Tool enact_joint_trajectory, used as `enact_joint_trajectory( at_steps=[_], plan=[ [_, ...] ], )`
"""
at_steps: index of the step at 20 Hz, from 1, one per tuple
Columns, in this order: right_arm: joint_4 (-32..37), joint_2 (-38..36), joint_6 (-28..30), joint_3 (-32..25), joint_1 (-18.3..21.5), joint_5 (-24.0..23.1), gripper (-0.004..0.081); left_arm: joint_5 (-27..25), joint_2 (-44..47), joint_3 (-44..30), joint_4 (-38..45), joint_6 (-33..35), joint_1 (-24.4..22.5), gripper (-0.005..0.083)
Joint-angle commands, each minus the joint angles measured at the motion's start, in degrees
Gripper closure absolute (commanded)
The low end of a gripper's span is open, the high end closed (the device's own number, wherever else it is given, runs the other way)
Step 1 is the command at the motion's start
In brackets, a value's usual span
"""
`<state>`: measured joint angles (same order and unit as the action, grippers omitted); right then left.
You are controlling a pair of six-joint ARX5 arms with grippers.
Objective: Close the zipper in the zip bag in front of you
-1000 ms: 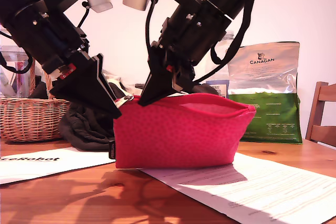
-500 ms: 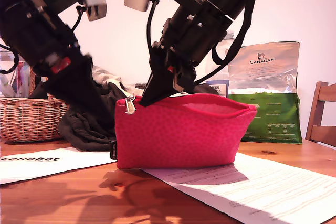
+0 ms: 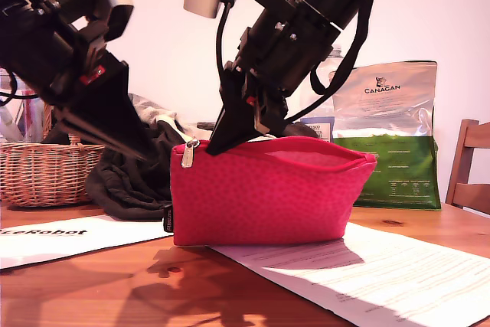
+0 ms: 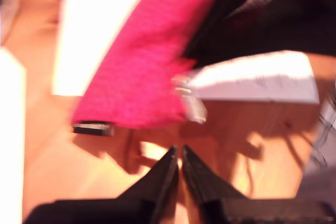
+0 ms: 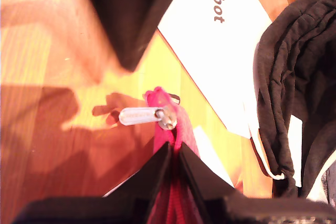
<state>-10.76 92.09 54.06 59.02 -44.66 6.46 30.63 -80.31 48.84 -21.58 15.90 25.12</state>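
The red-pink zip bag (image 3: 264, 197) stands upright on the wooden table. Its silver pull tab (image 3: 187, 155) hangs loose at the end of the zipper (image 3: 306, 145) nearer the exterior view's left. My second gripper (image 3: 216, 145) comes down from above and is shut on the bag's top edge just behind the pull tab (image 5: 139, 115). In its wrist view, my second gripper (image 5: 173, 148) pinches the zipper track. My first gripper (image 3: 139, 147) hangs off the bag toward the exterior view's left. In the blurred first wrist view, my first gripper (image 4: 178, 150) is shut on nothing, a short way from the bag (image 4: 136, 77).
A wicker basket (image 3: 46, 170) and a black cloth (image 3: 126, 181) lie behind the bag toward the exterior view's left. A green-and-silver Canagan bag (image 3: 394, 143) and a wooden chair (image 3: 471, 166) stand toward its right. Printed sheets (image 3: 367, 273) lie on the table.
My first gripper has closed and drawn back from the bag's end toward the exterior view's left. The pull tab now hangs free. The bag shifted slightly right.
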Motion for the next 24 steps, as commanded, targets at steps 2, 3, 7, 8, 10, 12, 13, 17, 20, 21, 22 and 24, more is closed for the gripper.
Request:
enact_joint_trajectory(
  at_steps=[2,3,7,8,10,12,13,17,20,21,22,24],
  plan=[
    [0.66,0.44,-0.07,-0.04,0.09,-0.09,0.0782,2.05,-1.88,-0.09,1.57,-3.3,0.5,0.0797],
    [0.68,0.44,-0.09,-0.04,0.13,-0.09,0.0782,2.89,-2.34,-0.26,2.01,-5.07,0.5,0.0797],
    [0.94,0.44,-1.81,-0.04,0.24,-0.63,0.0782,5.84,-2.71,-4.81,8.98,-11.23,0.09,0.0797],
    [1.2,0.44,-3.45,-0.04,0.24,-0.57,0.0782,5.81,-2.71,-6.21,11.17,-11.89,0.11,0.0797],
    [1.16,0.44,-5.62,-0.04,0.5,-0.44,0.0782,5.79,-2.71,-8.87,16.26,-14.75,0.11,0.0797],
    [0.85,0.44,-7.15,-0.04,1.01,-0.37,0.0782,5.01,-2.71,-10.75,21.0,-17.33,0.11,0.0797],
    [0.66,0.44,-8.02,-0.04,1.31,0.22,0.0782,4.83,-2.71,-11.72,23.91,-18.03,0.11,0.0797],
    [0.2,0.44,-9.29,-0.04,1.73,0.92,0.0782,3.34,-2.73,-12.87,29.86,-21.16,0.11,0.0797],
    [0.2,0.44,-9.29,-0.02,1.73,1.09,0.0782,2.99,-3.34,-12.87,30.88,-21.68,0.11,0.0797],
    [0.28,0.44,-9.29,-0.02,1.73,1.11,0.0782,2.62,-3.78,-12.87,31.21,-21.68,0.11,0.0797],
    [0.44,0.44,-9.29,-0.02,1.73,1.18,0.0782,2.6,-4.46,-12.87,32.17,-21.77,0.11,0.0797],
    [0.63,0.44,-9.31,-0.02,1.73,2.32,0.0782,2.82,-5.68,-12.87,33.81,-22.51,0.13,0.0797]
  ],
)
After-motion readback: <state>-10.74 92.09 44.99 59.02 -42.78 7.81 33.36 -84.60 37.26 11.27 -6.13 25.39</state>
